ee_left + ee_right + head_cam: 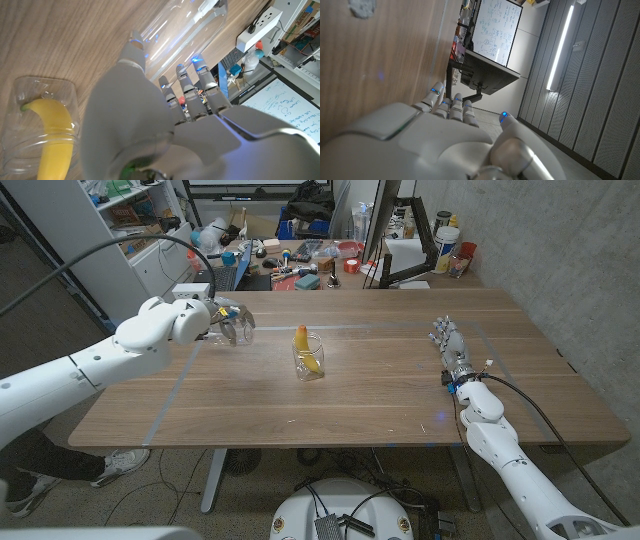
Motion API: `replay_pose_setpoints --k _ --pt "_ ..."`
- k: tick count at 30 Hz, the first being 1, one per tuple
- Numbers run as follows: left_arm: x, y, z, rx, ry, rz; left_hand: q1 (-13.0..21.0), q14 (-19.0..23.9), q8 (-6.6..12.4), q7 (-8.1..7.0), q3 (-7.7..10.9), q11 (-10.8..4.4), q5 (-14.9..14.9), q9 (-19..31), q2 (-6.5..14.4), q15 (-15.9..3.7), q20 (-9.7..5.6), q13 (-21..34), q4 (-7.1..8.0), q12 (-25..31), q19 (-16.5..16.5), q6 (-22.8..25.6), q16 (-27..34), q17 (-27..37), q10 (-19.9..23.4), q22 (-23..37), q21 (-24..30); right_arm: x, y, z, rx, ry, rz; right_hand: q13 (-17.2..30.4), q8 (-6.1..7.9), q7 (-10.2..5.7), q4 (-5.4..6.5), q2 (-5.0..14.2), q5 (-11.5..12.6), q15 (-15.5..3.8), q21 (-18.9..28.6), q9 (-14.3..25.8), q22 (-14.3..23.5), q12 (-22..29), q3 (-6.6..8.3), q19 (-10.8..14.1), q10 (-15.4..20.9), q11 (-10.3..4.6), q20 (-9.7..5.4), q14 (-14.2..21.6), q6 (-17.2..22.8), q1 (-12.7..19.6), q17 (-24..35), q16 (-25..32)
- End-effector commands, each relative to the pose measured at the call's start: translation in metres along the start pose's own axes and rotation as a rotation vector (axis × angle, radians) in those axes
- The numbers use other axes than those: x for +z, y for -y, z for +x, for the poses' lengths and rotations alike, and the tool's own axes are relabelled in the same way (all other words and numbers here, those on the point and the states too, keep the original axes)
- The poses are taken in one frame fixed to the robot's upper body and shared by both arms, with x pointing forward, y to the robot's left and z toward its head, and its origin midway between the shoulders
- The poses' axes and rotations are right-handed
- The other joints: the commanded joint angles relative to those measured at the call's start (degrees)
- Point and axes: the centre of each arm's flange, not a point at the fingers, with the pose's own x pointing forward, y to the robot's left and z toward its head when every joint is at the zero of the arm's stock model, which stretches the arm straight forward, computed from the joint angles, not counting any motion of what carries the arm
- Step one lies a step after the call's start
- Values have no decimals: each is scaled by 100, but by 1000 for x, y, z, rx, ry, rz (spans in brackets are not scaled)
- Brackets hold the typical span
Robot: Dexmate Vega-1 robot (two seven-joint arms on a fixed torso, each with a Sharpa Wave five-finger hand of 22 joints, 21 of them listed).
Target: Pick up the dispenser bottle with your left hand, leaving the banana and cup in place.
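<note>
Left hand [200, 320] is at the far left part of the wooden worktop [400, 380], fingers wrapped around a clear dispenser bottle [232, 325]; in the left wrist view the fingers [187, 92] curl over the transparent body of the bottle [175, 30], thumb on the opposite side. Whether the bottle is clear of the worktop surface or touching it cannot be determined. A clear cup [308, 357] stands upright near the middle of the worktop, well apart from the bottle, with a banana [306, 348] standing inside it and leaning slightly, its top protruding above the rim. The left wrist view shows the same cup [35, 100] and banana [52, 135] beside the hand. Right hand [452, 350] is at the right side of the worktop, holding nothing, fingers extended and close together, pointing away from the robot
</note>
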Motion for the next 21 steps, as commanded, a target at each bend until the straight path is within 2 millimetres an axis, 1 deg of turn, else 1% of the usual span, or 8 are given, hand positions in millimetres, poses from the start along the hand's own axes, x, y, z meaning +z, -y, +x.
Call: replay_pose_setpoints --k 1,6,12,13,21 --pt "-7 -2 -6 30 -6 -42 135 265 4 118 107 -437 18 -1 464 -1170 -1512 17 114 34 842 1145 20 25 565 68 47 1 -2 0 3 8 2 9 26 34 -12 407 21 -50 -27 31 18 -2 -6 16 41 27 -568 51 31 4 0 -16" --pt "-10 -3 -8 65 -6 -65 122 265 -20 98 106 -437 16 -4 464 -1170 -1514 17 117 25 839 1129 12 24 563 67 54 1 -2 0 1 9 2 9 26 32 -7 406 21 -46 -33 31 19 -1 -9 21 44 31 -564 49 30 0 2 -16" --pt "-12 -3 -9 99 -5 -73 107 259 -41 129 105 -435 15 -4 464 -1168 -1505 18 122 14 823 1117 3 22 553 66 57 0 -2 -2 -4 8 2 9 26 33 -7 405 22 -47 -44 31 19 0 -10 24 48 36 -564 51 32 2 0 -17" --pt "-12 -4 -9 104 -5 -73 104 259 -47 110 105 -435 15 -4 465 -1167 -1504 18 124 12 825 1111 1 22 551 66 60 0 -2 -2 -5 9 2 9 25 31 -5 405 22 -48 -47 31 19 -4 -11 24 40 21 -565 51 30 -1 1 -18" --pt "-15 -7 -13 153 -1 -99 87 254 -65 120 103 -436 14 -4 463 -1168 -1500 18 128 6 807 1114 -8 20 554 64 63 1 -3 -3 -7 12 0 9 27 30 -1 407 23 -51 -59 31 19 -2 -12 31 46 27 -566 50 34 -2 1 -19"
